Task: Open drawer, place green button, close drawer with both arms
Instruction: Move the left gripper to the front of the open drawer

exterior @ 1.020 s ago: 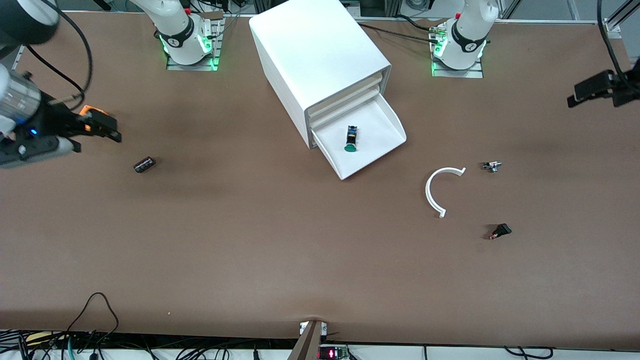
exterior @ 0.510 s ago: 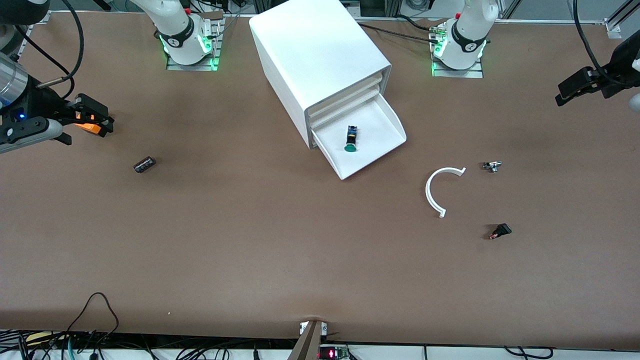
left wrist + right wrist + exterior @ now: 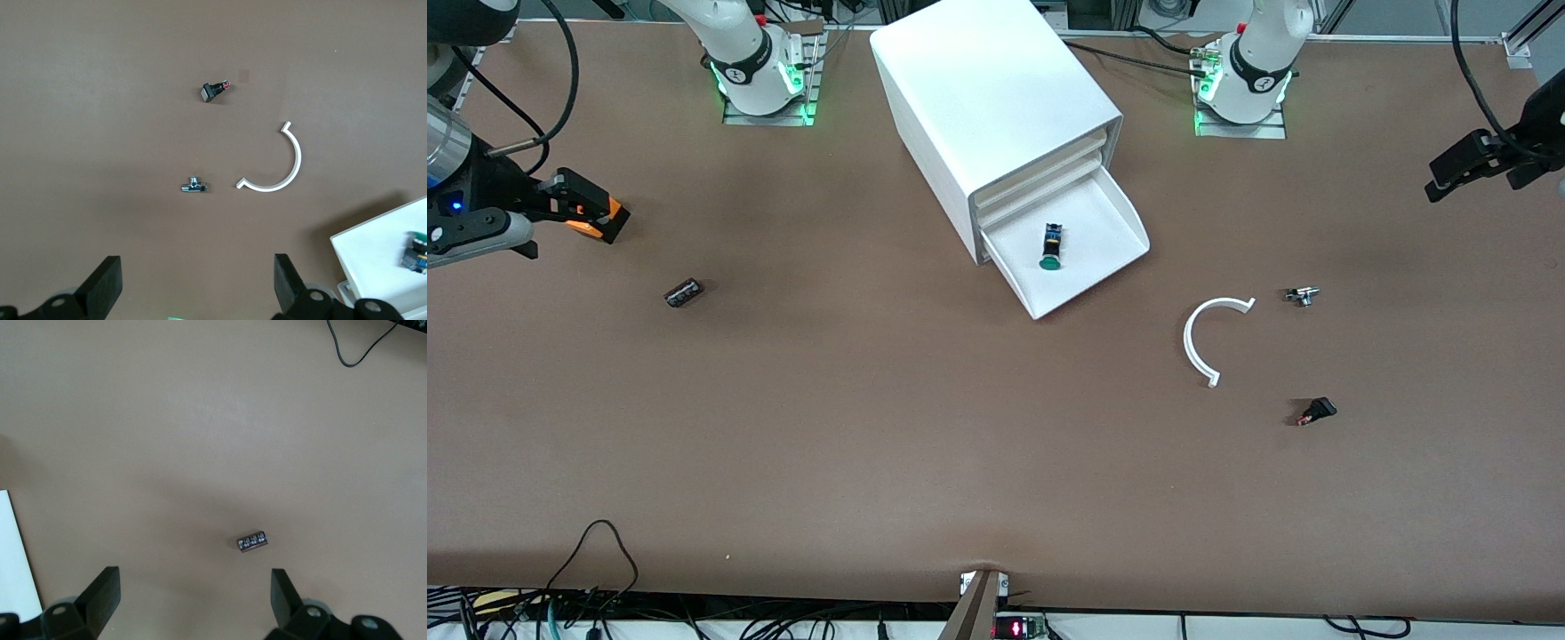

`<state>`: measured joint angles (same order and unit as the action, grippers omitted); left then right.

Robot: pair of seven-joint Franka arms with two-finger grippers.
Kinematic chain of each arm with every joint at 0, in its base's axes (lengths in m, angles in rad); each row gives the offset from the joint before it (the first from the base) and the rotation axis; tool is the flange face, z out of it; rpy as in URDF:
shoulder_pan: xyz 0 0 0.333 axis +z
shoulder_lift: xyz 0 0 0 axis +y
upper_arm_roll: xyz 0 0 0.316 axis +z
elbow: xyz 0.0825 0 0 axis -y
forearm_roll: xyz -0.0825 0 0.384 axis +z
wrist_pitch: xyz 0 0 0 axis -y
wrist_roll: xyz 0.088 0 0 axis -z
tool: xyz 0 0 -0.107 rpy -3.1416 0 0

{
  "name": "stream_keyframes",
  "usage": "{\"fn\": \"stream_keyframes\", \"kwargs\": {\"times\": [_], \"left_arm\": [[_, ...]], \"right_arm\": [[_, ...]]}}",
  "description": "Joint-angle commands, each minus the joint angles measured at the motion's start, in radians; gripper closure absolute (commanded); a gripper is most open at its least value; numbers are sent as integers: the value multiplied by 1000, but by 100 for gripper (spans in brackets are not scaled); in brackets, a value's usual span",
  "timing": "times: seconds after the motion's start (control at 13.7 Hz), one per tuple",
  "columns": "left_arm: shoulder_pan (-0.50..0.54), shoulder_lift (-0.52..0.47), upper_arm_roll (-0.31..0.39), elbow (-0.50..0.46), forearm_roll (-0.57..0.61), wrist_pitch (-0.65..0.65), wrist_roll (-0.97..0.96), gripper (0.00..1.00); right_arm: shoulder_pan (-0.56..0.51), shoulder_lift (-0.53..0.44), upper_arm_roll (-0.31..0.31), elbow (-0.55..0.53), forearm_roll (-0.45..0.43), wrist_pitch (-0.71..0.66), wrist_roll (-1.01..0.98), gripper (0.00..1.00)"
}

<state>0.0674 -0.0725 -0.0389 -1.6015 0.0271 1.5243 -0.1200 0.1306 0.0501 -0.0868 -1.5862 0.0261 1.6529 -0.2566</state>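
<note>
The drawer (image 3: 1112, 236), lowest tray of the white cabinet (image 3: 987, 89), stands pulled out. The button (image 3: 1050, 248) lies on its side in it, green cap toward the front camera. My left gripper (image 3: 1458, 169) is open and empty in the air over the left arm's end of the table. Its wrist view (image 3: 198, 287) shows a corner of the drawer (image 3: 380, 260) with the button (image 3: 415, 250). My right gripper (image 3: 574, 203) is open and empty over the right arm's end of the table. Its wrist view (image 3: 193, 600) shows a small black cylinder on the table ahead of the fingers.
An orange finger piece (image 3: 600, 218) shows at the right gripper's tips in the front view. A small black cylinder (image 3: 683, 292) lies nearby (image 3: 253, 541). A white arc piece (image 3: 1202, 338), a metal fitting (image 3: 1303, 295) and a small black switch (image 3: 1316, 411) lie toward the left arm's end.
My right gripper has drawn back toward its end of the table and the bases. My left gripper has shifted slightly at its end. The drawer and button have not moved.
</note>
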Motion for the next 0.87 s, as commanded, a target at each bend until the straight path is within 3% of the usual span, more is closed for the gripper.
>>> {"fn": "stream_keyframes", "kwargs": {"times": [0.0, 0.66, 0.8], "left_arm": [[-27, 17, 37, -15, 20, 58, 51, 0], [-53, 43, 45, -24, -19, 77, 33, 0], [-90, 86, 37, -32, -21, 112, 4, 0]], "right_arm": [[-12, 5, 9, 14, 0, -7, -10, 0], [-12, 5, 10, 14, -8, -35, -6, 0], [-12, 5, 10, 14, -2, -35, -4, 0]]}}
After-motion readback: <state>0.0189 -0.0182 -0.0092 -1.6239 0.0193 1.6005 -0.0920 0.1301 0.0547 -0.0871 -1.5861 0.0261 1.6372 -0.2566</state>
